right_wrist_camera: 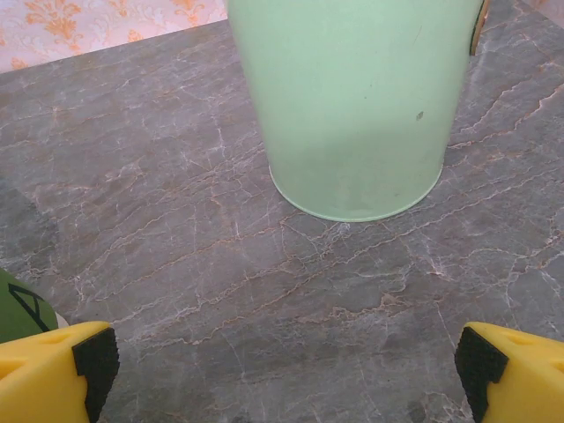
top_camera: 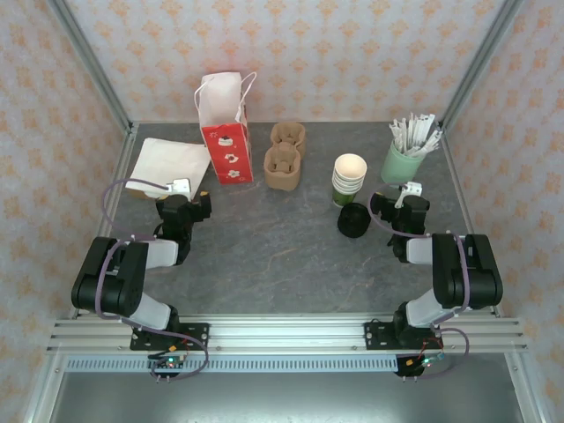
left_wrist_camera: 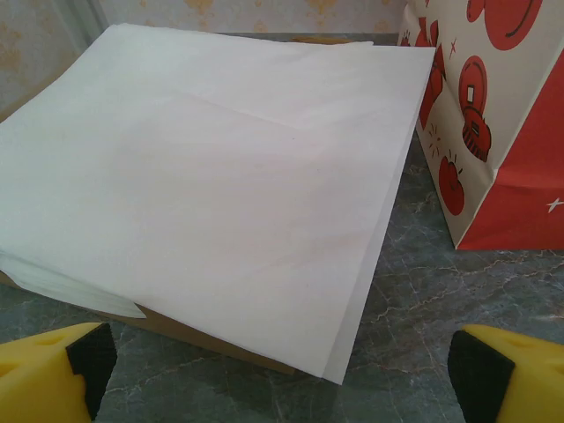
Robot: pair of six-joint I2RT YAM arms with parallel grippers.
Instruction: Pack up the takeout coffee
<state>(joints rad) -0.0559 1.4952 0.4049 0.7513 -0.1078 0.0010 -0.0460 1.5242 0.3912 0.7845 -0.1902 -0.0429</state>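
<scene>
Few green cups [top_camera: 349,183] + red-print bag [top_camera: 226,145]

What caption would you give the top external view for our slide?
Left pincer and right pincer sit open before green cups, black lids, pulp carriers, a red bag and napkins.

Left wrist view: patterned bag [left_wrist_camera: 493,132] cut off at the top and right edges. White sheets [left_wrist_camera: 220,176] cover a brown item [left_wrist_camera: 203,339], of which one edge is exposed.

Right wrist view: mint cup [right_wrist_camera: 352,106] rim out of frame. Dark green cup [right_wrist_camera: 16,308] clipped at the left edge, form indeterminate.
</scene>
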